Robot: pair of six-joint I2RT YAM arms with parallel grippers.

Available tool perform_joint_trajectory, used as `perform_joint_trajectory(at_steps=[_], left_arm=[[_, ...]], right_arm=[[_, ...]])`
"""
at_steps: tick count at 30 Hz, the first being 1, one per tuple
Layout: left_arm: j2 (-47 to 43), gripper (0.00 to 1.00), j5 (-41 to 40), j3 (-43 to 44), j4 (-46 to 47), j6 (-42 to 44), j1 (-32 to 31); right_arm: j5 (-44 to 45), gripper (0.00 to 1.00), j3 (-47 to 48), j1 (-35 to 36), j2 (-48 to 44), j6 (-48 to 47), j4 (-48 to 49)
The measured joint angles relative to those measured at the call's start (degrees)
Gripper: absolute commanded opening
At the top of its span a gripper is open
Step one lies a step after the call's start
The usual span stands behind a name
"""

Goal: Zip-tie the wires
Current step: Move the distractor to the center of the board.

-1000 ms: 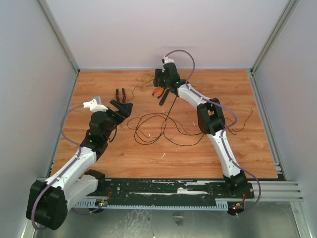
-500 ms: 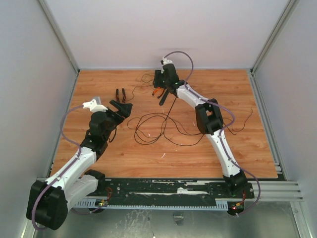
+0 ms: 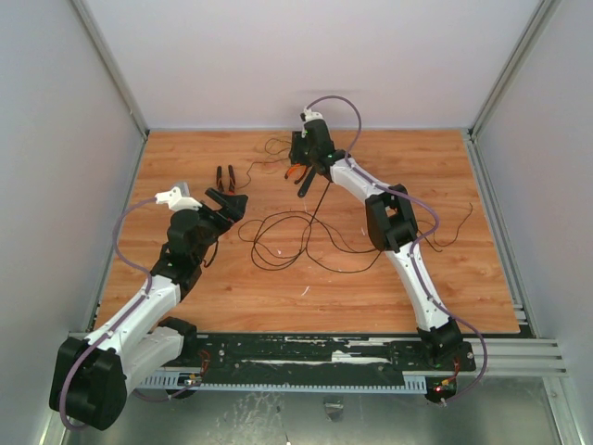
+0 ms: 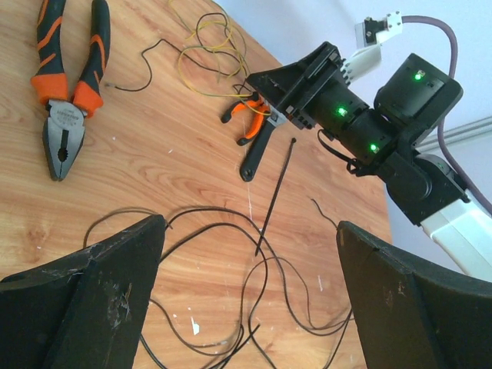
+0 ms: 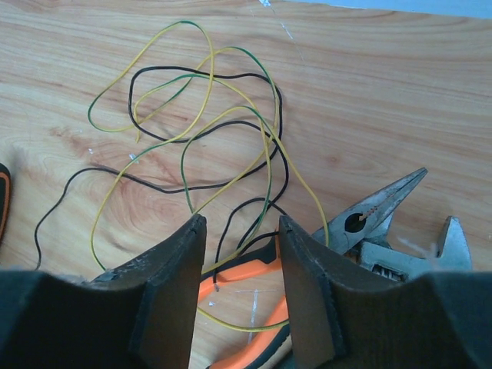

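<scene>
Pinching the right hand [image 5: 240, 229] narrower above the orange-handled pliers [image 5: 247, 278] far back on the table [image 3: 445, 278], jaws still gapped, gripping nothing. Keeping the left hand [image 3: 227, 201] spread wide, empty. Leaving the zip tie [image 4: 275, 192] just beside the right hand, the wires [image 3: 287, 246] sprawled mid-table. No bundling started.

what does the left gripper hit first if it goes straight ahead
Probably the loops of black wire just ahead of the left gripper; the zip tie sits farther on, though depth is unclear.
</scene>
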Motion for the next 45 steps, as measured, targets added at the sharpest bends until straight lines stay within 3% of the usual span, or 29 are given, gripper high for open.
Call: perform_joint_trajectory(at_steps=[13, 24, 35, 41, 45], left_arm=[[-0.04, 0.98, 0.0, -0.02, -0.02, -0.02, 0.02], [-0.74, 0.98, 0.02, -0.26, -0.02, -0.07, 0.28], [-0.98, 0.98, 0.11, -0.92, -0.02, -0.46, 0.33], [-1.01, 0.98, 0.39, -0.94, -0.02, -0.48, 0.33], [-1.01, 0.99, 0.44, -0.94, -0.02, -0.48, 0.33]], right_arm=[[5.97, 0.36, -5.9, 2.14, -3.28, -7.19, -0.44], [11.32, 0.36, -22.99, 3.08, -14.91, -11.69, 0.31], [9.51, 0.39, -16.22, 2.34, -15.04, -11.41, -1.53], [8.41, 0.43, -4.02, 2.34, -9.53, -11.54, -2.14], [7.8, 0.45, -1.31, 2.34, -6.08, -11.56, -2.19]])
